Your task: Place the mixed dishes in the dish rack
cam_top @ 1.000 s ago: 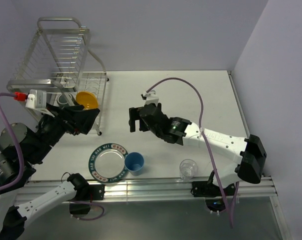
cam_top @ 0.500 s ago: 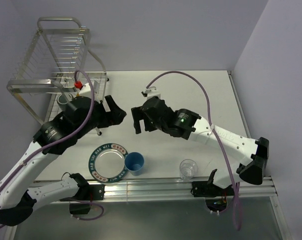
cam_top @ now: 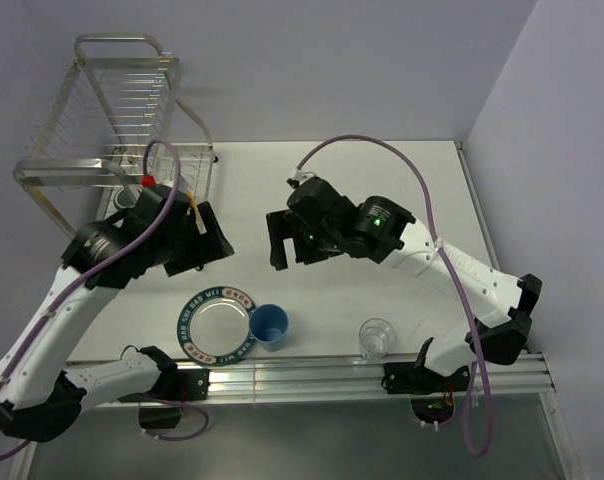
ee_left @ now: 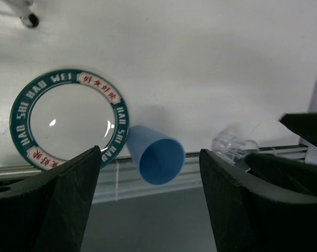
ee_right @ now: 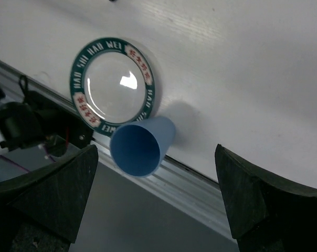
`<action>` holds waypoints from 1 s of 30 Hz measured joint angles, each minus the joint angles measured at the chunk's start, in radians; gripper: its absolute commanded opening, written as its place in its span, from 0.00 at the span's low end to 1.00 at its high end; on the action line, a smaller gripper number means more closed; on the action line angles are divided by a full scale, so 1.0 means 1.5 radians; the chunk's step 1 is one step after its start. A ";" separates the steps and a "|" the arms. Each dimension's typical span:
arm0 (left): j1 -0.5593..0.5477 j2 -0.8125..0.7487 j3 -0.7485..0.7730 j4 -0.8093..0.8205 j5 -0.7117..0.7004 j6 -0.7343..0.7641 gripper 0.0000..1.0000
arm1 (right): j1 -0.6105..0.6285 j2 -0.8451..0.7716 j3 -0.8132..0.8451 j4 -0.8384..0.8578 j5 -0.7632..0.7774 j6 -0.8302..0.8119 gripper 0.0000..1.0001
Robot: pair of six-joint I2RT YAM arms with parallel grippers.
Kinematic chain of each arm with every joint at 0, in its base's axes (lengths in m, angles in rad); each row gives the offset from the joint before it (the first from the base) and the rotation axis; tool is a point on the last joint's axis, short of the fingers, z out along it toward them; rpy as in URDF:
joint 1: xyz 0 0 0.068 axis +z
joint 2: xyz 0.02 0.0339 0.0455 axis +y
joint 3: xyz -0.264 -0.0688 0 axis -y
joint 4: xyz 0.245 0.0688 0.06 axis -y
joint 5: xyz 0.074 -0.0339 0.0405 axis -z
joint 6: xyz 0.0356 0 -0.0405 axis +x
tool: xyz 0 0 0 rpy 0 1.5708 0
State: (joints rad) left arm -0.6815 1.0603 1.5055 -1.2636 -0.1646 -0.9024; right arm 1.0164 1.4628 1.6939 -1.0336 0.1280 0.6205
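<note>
White matte table (cam_top: 382, 190), pale lilac walls behind and to the right, an aluminium rail (cam_top: 312, 368) along the near edge. At the far-left corner, the dish rack (cam_top: 112, 110) of thin chrome wire, tall, handle loop at the top; low in it, behind the left arm, a sliver of dark grey mug (cam_top: 125, 197), the rest of that tier hidden. Close to the near edge, left of centre, the silver plate (cam_top: 217, 325) flat on the table, green lettered rim up. Touching its right rim, the light blue cup (cam_top: 269, 326) standing upright, mouth up. Further right, well apart from the cup, the small clear glass (cam_top: 377, 338) near the same edge; upright or tipped, hard to tell. Bare tabletop across the middle, the back and the right side. Left arm arched up from its base, elbow high, left gripper (cam_top: 212, 238) pointed down above the plate and cup, jaws spread wide with nothing between them. Right arm reaching in from the right, bent over the centre, right gripper (cam_top: 287, 248) facing the left one across a gap, likewise spread wide and holding nothing.
</note>
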 measured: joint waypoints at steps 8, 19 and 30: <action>0.067 0.124 -0.056 -0.006 0.075 0.032 0.77 | -0.008 -0.026 -0.018 -0.055 0.011 0.010 1.00; 0.067 0.153 -0.175 0.060 0.153 -0.001 0.69 | -0.015 -0.201 -0.170 -0.039 0.001 0.020 1.00; -0.062 0.150 -0.183 0.063 0.161 -0.046 0.69 | -0.018 -0.261 -0.274 -0.010 -0.008 0.048 1.00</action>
State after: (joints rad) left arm -0.7738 1.2850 1.2304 -1.1694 0.0772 -0.9714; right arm 0.9897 1.0714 1.2831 -1.0481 0.1162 0.6918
